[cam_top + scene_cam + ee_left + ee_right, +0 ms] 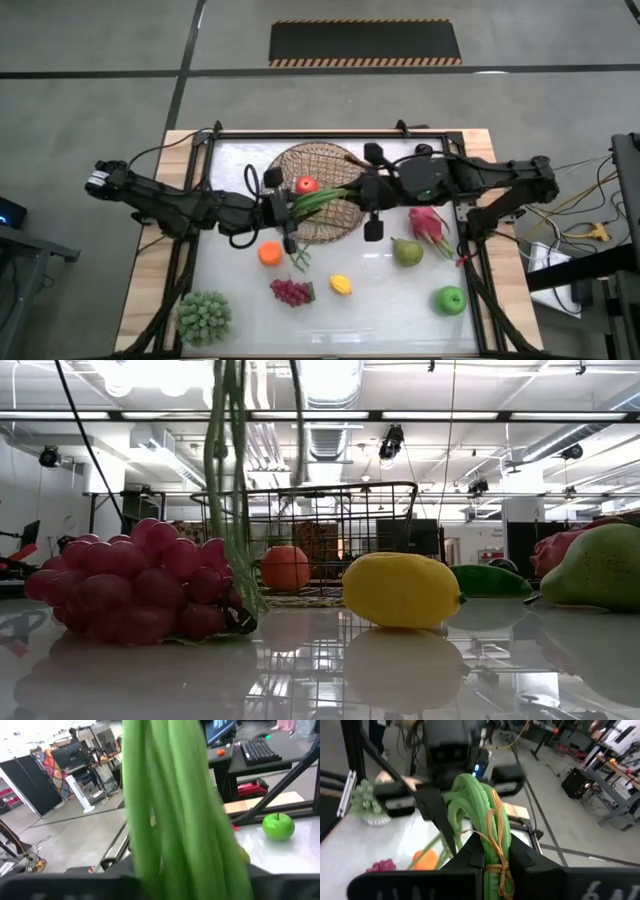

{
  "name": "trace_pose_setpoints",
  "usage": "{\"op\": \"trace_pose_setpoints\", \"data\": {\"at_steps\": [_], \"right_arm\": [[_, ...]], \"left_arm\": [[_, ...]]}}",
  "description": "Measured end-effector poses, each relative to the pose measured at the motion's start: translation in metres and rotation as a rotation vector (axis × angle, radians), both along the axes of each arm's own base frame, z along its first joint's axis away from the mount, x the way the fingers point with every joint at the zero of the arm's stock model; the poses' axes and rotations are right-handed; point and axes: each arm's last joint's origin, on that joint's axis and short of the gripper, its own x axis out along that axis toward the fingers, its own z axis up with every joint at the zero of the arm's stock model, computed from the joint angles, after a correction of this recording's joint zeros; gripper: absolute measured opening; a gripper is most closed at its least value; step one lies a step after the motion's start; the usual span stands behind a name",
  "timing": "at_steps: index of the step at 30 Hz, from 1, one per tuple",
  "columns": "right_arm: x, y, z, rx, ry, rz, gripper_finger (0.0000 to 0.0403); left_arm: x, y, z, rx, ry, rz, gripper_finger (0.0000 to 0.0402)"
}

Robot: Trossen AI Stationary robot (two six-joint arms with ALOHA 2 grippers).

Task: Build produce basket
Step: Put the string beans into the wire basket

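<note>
The tan woven basket [335, 226] lies at the table's far middle with a red apple [307, 184] in it. A bundle of long green stalks [322, 198], tied with tan twine, is held in the air over the basket's near rim between both grippers. My right gripper [358, 192] is shut on the tied end. My left gripper [291, 213] is closing on the stalks farther along. The loose tips [243, 575] hang down behind the purple grapes [130, 585]. Orange [270, 253], lemon [341, 284], pear [407, 252], pink dragon fruit [428, 222] and green apple [451, 299] lie on the table. My left gripper takes the stalks around their middle [175, 820], coming level from the table's left with its fingers across them. One dark finger [439, 820] lies against the bundle's side. The far finger is hidden behind the stalks. My right gripper pinches the stalks' tied end [495, 862] between its two fingers, right at the twine knot. It comes nearly level from the table's right, along the bundle. The stalks are lifted clear and curve away and down from the fingers.
A spiky pale green vegetable [204, 317] sits at the near left corner. The black frame rails [470, 260] border the white table top. Open table lies along the near edge between the grapes [291, 291] and the green apple.
</note>
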Motion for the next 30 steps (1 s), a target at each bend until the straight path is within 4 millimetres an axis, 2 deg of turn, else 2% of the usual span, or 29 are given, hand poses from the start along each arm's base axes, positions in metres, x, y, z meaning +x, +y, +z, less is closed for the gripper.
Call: {"op": "trace_pose_setpoints", "data": {"at_steps": [2, 4, 13, 18, 22, 26, 30], "right_arm": [[-0.004, -0.001, 0.005, 0.014, -0.028, -0.002, 0.002], [-0.007, -0.001, 0.007, 0.025, -0.036, -0.005, 0.002], [-0.007, -0.001, 0.003, 0.046, -0.022, -0.012, 0.0019], [0.001, 0.0, -0.014, 0.055, 0.004, -0.017, 0.0019], [0.019, 0.004, -0.04, 0.054, 0.003, -0.018, 0.0019], [0.035, 0.007, -0.06, 0.054, -0.012, -0.016, 0.0022], [0.049, 0.01, -0.07, 0.034, -0.047, -0.009, 0.0066]], "left_arm": [[0.0, 0.0, -0.002, -0.007, 0.013, 0.001, 0.0035], [0.0, -0.001, -0.002, -0.008, 0.016, -0.016, 0.001], [-0.01, -0.013, 0.008, 0.027, -0.026, -0.113, 0.0001], [-0.027, -0.015, 0.027, 0.012, -0.133, -0.157, 0.0001], [-0.029, -0.016, 0.036, -0.012, -0.218, -0.227, 0.0], [-0.03, -0.016, 0.039, -0.021, -0.251, -0.226, 0.0], [-0.029, -0.016, 0.041, -0.052, -0.284, -0.229, 0.0]]}}
